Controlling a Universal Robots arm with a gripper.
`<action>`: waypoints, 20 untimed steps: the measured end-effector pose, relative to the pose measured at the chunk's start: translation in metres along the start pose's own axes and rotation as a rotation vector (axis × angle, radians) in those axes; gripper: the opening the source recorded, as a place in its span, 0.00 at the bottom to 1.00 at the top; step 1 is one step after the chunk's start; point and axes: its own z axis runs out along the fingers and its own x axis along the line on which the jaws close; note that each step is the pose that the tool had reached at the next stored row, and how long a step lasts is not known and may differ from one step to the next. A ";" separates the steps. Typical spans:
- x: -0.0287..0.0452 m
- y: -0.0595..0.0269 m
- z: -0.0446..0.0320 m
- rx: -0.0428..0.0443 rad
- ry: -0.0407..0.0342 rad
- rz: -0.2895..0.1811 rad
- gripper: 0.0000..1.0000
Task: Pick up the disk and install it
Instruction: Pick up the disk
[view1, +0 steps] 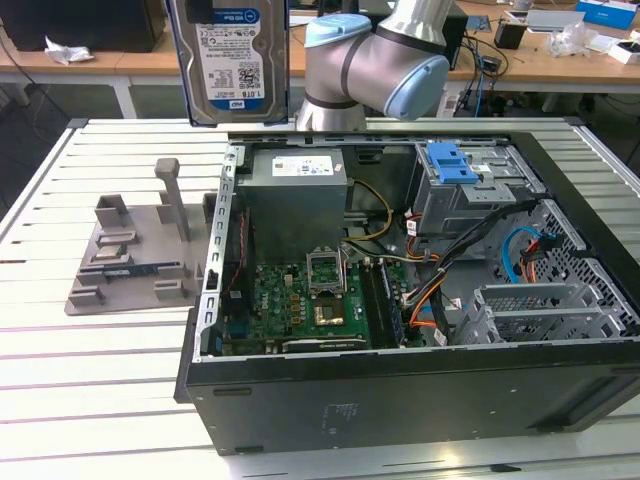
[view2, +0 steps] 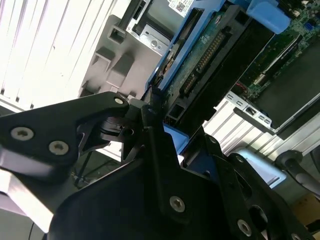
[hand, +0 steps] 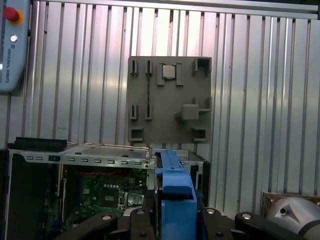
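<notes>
Your slatted desk (view1: 100, 400) carries the open computer case (view1: 400, 400), which takes up the exterior view's right. The arm (view1: 390, 60) rises at the far side of the case. On the exterior view's left, a grey holder plate (view1: 130, 250) lies just beside the case. You have the disk (view1: 228, 60) upright in the air, above the case's far left corner. The gripper (hand: 175, 210) is clamped on the disk's blue frame in both wrist views.

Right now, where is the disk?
The disk is raised at the top of the exterior view, left of centre, clamped in the gripper, over the edge of the computer case nearest the grey fixture plate.
</notes>
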 end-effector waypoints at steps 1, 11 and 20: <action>0.0015 0.0000 0.0001 0.0000 0.0000 0.000 0.37; 0.0151 0.0004 0.0006 0.0000 0.0000 0.000 0.37; 0.0276 0.0006 0.0010 0.0000 0.0000 0.000 0.37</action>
